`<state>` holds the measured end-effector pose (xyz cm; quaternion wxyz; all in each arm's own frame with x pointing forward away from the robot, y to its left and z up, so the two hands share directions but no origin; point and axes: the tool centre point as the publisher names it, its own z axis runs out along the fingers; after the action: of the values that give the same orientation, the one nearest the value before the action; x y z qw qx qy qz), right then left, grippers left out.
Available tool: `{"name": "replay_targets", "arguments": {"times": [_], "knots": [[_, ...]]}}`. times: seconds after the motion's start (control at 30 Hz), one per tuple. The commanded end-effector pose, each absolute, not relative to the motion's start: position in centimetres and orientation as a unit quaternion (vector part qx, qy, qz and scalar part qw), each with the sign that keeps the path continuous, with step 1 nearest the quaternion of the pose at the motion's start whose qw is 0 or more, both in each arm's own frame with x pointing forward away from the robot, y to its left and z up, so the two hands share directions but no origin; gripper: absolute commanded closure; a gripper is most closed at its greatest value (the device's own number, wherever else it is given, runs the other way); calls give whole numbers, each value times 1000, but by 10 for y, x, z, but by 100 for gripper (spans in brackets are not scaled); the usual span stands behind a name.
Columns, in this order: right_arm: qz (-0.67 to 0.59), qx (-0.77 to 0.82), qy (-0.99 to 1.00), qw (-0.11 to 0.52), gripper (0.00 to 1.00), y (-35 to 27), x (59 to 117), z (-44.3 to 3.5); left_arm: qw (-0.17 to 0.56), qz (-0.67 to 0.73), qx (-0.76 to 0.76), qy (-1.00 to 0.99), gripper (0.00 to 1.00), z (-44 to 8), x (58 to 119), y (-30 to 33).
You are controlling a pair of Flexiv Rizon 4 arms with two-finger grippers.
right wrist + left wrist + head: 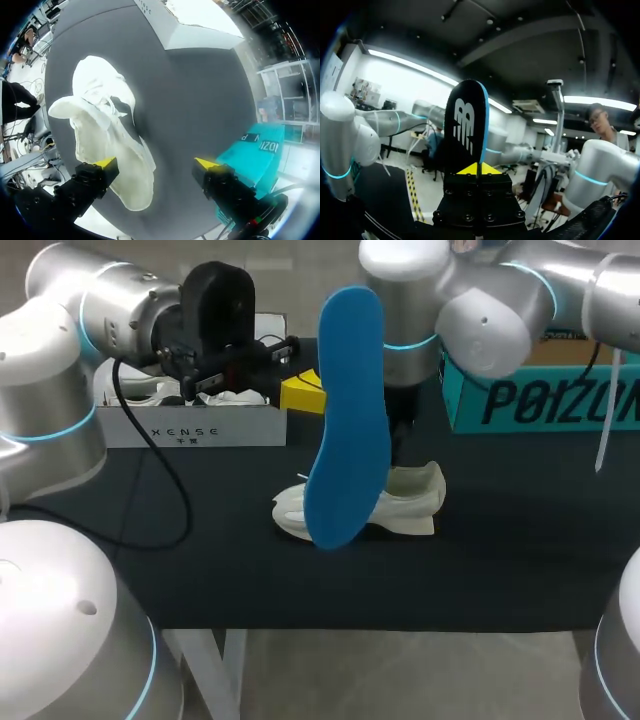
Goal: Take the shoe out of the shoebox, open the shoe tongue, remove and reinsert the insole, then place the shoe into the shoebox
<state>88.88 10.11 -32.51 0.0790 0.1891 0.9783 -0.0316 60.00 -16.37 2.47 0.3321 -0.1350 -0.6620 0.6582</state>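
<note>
The blue insole (350, 420) stands upright above the table, and my left gripper (302, 392) is shut on its edge. In the left wrist view the insole's black printed face (465, 125) rises from between the yellow tips of the left gripper (479, 169). The white shoe (405, 505) lies on the black table behind the insole, partly hidden by it. My right arm (405, 300) comes down over the shoe, its gripper hidden behind the insole in the head view. The right gripper (156, 162) hangs open above the shoe (105, 125), one finger over the shoe's side.
The white shoebox (190, 425) stands at the back left, behind my left gripper, and shows ahead of the right gripper too (200, 27). A teal box (540, 400) sits at the back right, close beside the right gripper's other finger (252, 150). Bare black tabletop (500, 560) lies in front.
</note>
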Motion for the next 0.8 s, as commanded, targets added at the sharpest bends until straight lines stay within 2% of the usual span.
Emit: {"name": "replay_targets", "arguments": {"times": [0.03,0.33,0.37,0.4,0.47,0.5,0.53,0.6,0.8], "knots": [[-31,198,977,68,0,104,893,-341,332,659,-135,-662,100,24,600,-164],[-14,213,976,40,0,109,891,-369,332,659,-135,-662,100,24,600,-164],[-13,209,977,39,18,110,893,-370,332,659,-135,-662,100,24,600,-164],[-12,205,978,39,51,112,894,-371,332,659,-135,-662,100,24,600,-164],[-11,193,980,35,71,115,895,-371,332,659,-135,-662,100,24,600,-164],[-8,182,983,33,87,117,895,-370,332,659,-135,-662,100,24,600,-164],[-9,170,985,31,100,118,895,-369,332,659,-135,-662,100,24,600,-164],[-8,126,992,22,100,119,891,-366,332,659,-135,-662,100,24,600,-164],[-8,126,992,22,100,119,891,-366,332,659,-135,-662,100,24,600,-164]]}}
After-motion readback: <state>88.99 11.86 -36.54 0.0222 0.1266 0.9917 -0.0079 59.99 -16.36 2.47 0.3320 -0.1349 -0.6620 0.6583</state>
